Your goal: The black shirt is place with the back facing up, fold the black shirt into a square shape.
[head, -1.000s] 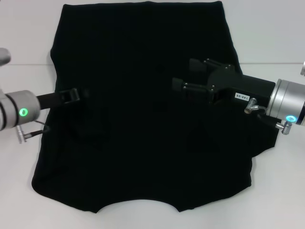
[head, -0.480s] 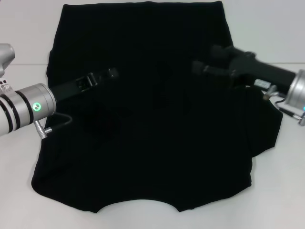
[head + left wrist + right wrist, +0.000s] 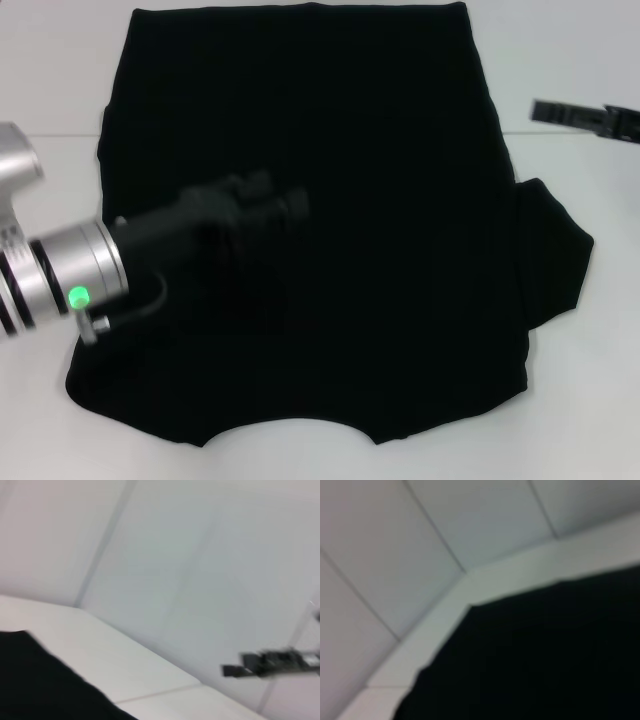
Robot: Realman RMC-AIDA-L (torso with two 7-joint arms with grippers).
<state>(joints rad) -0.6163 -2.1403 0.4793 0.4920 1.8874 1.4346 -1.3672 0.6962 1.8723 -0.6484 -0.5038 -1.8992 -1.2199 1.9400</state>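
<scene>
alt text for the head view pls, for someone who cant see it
A black shirt lies spread flat on a white table. The left gripper reaches over its left half, while the right gripper sits off the shirt at the right edge.

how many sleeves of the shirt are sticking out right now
1: one sleeve of the black shirt juts out on the robot's right side. The other may be hidden under the left end effector or folded in.

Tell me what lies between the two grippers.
In the head view, only the black shirt and a strip of bare white table lie between the left gripper and the right gripper.
</scene>
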